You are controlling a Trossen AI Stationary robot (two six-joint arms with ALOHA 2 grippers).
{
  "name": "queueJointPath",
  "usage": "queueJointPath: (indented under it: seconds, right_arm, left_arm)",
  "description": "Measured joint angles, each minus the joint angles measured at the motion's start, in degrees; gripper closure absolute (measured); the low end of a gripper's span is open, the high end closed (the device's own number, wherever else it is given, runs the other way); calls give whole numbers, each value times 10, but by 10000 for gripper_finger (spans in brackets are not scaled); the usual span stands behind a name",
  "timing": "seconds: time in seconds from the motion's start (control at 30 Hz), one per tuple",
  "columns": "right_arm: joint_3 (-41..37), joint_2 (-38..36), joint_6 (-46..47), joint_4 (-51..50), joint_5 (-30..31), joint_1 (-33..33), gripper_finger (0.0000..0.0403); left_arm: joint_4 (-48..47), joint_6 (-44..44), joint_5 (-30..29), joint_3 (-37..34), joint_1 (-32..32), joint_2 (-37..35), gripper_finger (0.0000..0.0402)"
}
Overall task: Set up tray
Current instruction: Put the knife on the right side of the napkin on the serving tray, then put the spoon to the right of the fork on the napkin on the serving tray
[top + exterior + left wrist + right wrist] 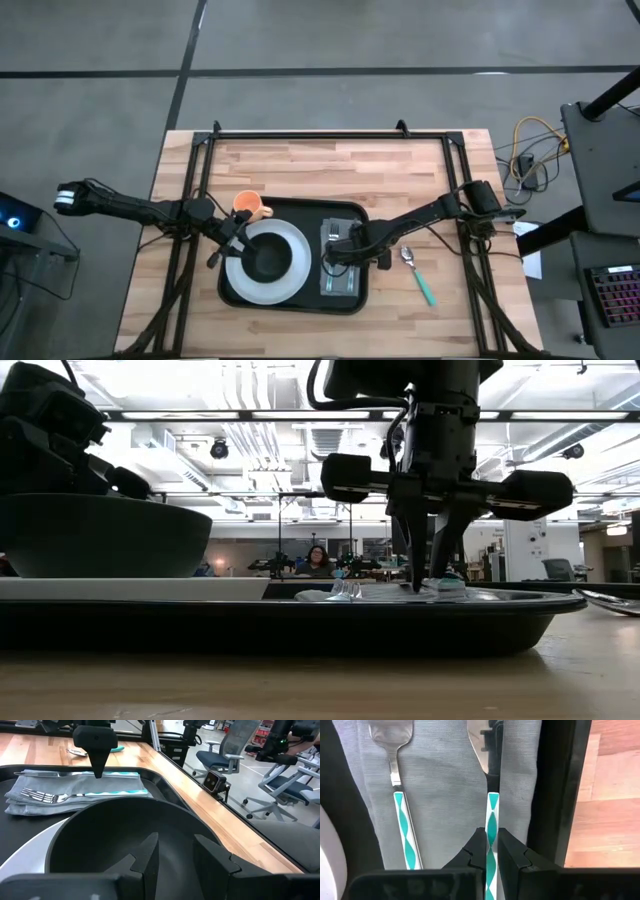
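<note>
A black tray sat near the middle of the wooden tabletop, carrying a white plate with a dark bowl on it at the left and a grey folded napkin at the right. The right end effector was clenched on the teal-and-white handle of a knife that lay on the napkin, close to the tray's right rim. A fork with a matching handle lay beside it on the same cloth, nearer the plate. The left end effector reached over the bowl with its fingers parted, both above the bowl's inside; whether they touched the rim could not be told. An orange cup stood on the tray, in its far left corner, and a spoon with a teal handle lay on the wood to the tray's right. A seated person was visible far back in the room.
</note>
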Motion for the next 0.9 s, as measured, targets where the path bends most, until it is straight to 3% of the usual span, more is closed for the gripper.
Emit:
queueJointPath:
  seconds: [0.57, 0.9]
  right_arm:
    - [-2, 0, -12, 1, 9, 3, 343]
    - [-2, -4, -22, -5, 9, 2, 296]
  left_arm:
    - [0, 0, 0, 0, 0, 0, 303]
    - [0, 0, 0, 0, 0, 0, 303]
